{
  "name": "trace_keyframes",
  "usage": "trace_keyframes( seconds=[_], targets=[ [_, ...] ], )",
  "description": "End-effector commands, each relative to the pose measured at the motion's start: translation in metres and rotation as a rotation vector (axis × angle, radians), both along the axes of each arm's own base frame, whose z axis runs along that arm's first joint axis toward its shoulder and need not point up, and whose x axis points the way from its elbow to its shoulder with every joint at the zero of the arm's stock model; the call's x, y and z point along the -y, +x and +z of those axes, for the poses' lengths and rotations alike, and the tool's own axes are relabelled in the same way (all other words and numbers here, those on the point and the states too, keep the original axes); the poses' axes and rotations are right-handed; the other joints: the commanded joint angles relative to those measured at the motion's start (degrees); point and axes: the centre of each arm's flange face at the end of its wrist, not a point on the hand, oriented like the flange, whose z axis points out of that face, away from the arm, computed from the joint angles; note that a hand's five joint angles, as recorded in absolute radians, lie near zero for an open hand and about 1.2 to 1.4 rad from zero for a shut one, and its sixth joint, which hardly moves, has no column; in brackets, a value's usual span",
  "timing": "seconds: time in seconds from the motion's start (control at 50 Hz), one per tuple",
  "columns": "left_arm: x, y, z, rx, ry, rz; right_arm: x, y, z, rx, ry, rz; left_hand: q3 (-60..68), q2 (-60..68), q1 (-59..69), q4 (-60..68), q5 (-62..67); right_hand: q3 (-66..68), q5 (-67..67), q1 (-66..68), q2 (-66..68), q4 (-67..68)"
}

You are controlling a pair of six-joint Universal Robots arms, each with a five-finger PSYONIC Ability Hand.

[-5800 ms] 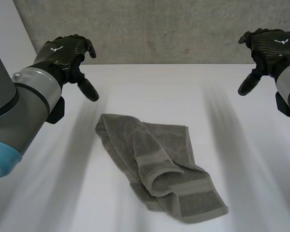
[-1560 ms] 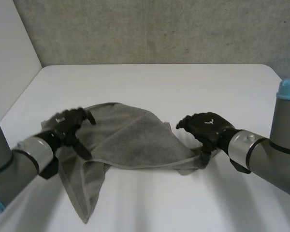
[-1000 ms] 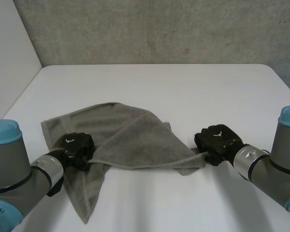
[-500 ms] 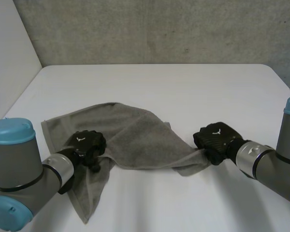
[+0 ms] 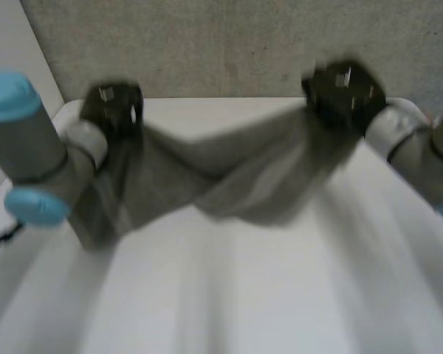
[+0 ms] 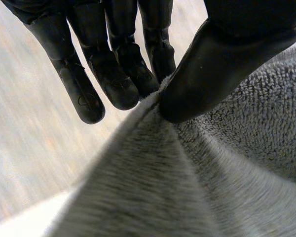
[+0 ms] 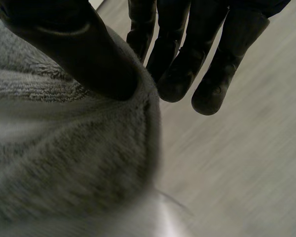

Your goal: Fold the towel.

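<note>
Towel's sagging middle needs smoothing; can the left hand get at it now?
Probably not: the left hand pinches the towel aloft, as does the right hand; freeing either would drop its end.

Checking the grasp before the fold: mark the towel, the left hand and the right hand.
towel (image 5: 232, 177), head view, sagging middle span.
left hand (image 5: 112, 109), head view, back of the hand.
right hand (image 5: 345, 92), head view, back of the hand.

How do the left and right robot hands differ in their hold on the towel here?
The left robot hand has a long flap of towel hanging below it; the right robot hand has less. The right robot hand appears slightly higher than the left. Both pinch the towel between thumb and fingers.
</note>
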Motion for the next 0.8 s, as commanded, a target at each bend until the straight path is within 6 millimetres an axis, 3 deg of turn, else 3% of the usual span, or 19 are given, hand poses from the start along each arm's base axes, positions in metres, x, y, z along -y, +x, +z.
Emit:
trace_keyframes(
  seconds=[0.02, 0.12, 0.18, 0.24, 0.26, 0.28, 0.3, 0.32, 0.34, 0.36, 0.38, 0.4, 0.42, 0.44, 0.5, 0.54, 0.58, 0.66, 0.8],
  targets=[
    [0.026, -0.006, 0.154, -0.114, -0.511, 0.045, 0.022, -0.001, 0.135, 0.493, -0.431, -0.048, 3.2, 3.1, 7.9, 2.2, 6.2, 3.1, 3.7, 4.6, 4.7, 3.3],
    [0.020, -0.002, 0.193, -0.162, -0.662, 0.053, 0.015, -0.009, 0.162, 0.599, -0.447, -0.043, 3.2, 3.1, 7.9, 2.2, 6.2, 3.1, 3.7, 4.6, 4.7, 3.3],
    [0.016, 0.002, 0.205, -0.178, -0.714, 0.057, 0.012, -0.002, 0.148, 0.541, -0.373, 0.000, 3.2, 3.1, 7.9, 2.2, 6.2, 3.1, 3.7, 4.6, 4.7, 3.3],
    [0.020, 0.008, 0.188, -0.149, -0.659, 0.070, 0.008, 0.005, 0.120, 0.429, -0.248, 0.049, 3.2, 3.1, 7.9, 2.2, 6.2, 3.1, 3.7, 4.6, 4.7, 3.3],
    [0.025, 0.014, 0.167, -0.119, -0.595, 0.078, 0.008, 0.005, 0.120, 0.428, -0.247, 0.049, 3.2, 3.1, 7.9, 2.2, 6.2, 3.1, 3.7, 4.6, 4.7, 3.3],
    [0.030, 0.022, 0.142, -0.085, -0.521, 0.087, 0.004, 0.009, 0.101, 0.354, -0.168, 0.074, 3.2, 3.1, 7.9, 2.2, 6.2, 3.1, 3.7, 4.6, 4.7, 3.3],
    [0.030, 0.022, 0.142, -0.084, -0.520, 0.087, 0.000, 0.011, 0.078, 0.268, -0.088, 0.097, 3.2, 3.1, 7.9, 2.2, 6.2, 3.1, 3.7, 4.6, 4.7, 3.3],
    [0.031, 0.029, 0.116, -0.045, -0.445, 0.083, 0.000, 0.011, 0.078, 0.267, -0.087, 0.098, 3.2, 3.1, 7.9, 2.2, 6.2, 3.1, 3.7, 4.6, 4.7, 3.3],
    [0.031, 0.029, 0.116, -0.045, -0.444, 0.083, -0.006, 0.012, 0.053, 0.171, -0.010, 0.116, 3.2, 3.1, 7.9, 2.2, 6.2, 3.1, 3.7, 4.6, 4.7, 3.3],
    [0.028, 0.033, 0.087, -0.010, -0.360, 0.056, -0.014, 0.009, 0.029, 0.075, 0.059, 0.127, 3.2, 3.1, 7.9, 2.2, 6.2, 3.1, 3.7, 4.6, 4.7, 3.3],
    [0.020, 0.035, 0.057, 0.022, -0.274, 0.012, -0.014, 0.009, 0.029, 0.074, 0.060, 0.127, 3.2, 3.1, 7.9, 2.2, 6.2, 3.1, 3.7, 4.6, 4.7, 3.3],
    [0.020, 0.035, 0.056, 0.023, -0.273, 0.011, -0.023, 0.005, 0.007, -0.019, 0.114, 0.128, 3.2, 3.1, 7.9, 2.2, 6.2, 3.1, 3.7, 4.6, 4.7, 3.3],
    [0.009, 0.036, 0.027, 0.051, -0.188, -0.042, -0.032, -0.002, -0.015, -0.113, 0.167, 0.121, 3.2, 3.1, 7.9, 2.2, 6.2, 3.1, 3.7, 4.6, 4.7, 3.3],
    [-0.005, 0.036, 0.000, 0.075, -0.106, -0.099, -0.032, -0.002, -0.015, -0.114, 0.167, 0.121, 3.2, 3.1, 7.9, 2.2, 6.2, 3.1, 3.7, 4.6, 4.7, 3.3],
    [-0.018, 0.038, -0.027, 0.101, -0.030, -0.149, -0.047, -0.019, -0.053, -0.275, 0.258, 0.099, 3.2, 3.1, 7.9, 2.2, 6.2, 3.1, 3.7, 4.6, 4.7, 3.3],
    [-0.044, 0.042, -0.068, 0.158, 0.075, -0.216, -0.053, -0.028, -0.068, -0.332, 0.299, 0.091, 3.2, 3.1, 7.9, 2.2, 6.2, 3.1, 3.7, 4.6, 4.7, 3.3],
    [-0.055, 0.043, -0.084, 0.195, 0.109, -0.236, -0.063, -0.039, -0.089, -0.380, 0.371, 0.070, 3.2, 3.1, 7.9, 2.2, 6.2, 3.1, 3.7, 4.6, 4.7, 3.3],
    [-0.071, 0.045, -0.107, 0.285, 0.110, -0.248, -0.071, -0.046, -0.102, -0.392, 0.425, 0.051, 3.2, 3.1, 7.9, 2.2, 6.2, 3.1, 3.7, 4.6, 4.7, 3.3],
    [-0.068, 0.047, -0.109, 0.308, 0.068, -0.218, -0.076, -0.057, -0.104, -0.366, 0.433, 0.009, 3.2, 3.1, 7.9, 2.2, 6.2, 3.1, 3.7, 4.6, 4.7, 3.3]
  ],
)
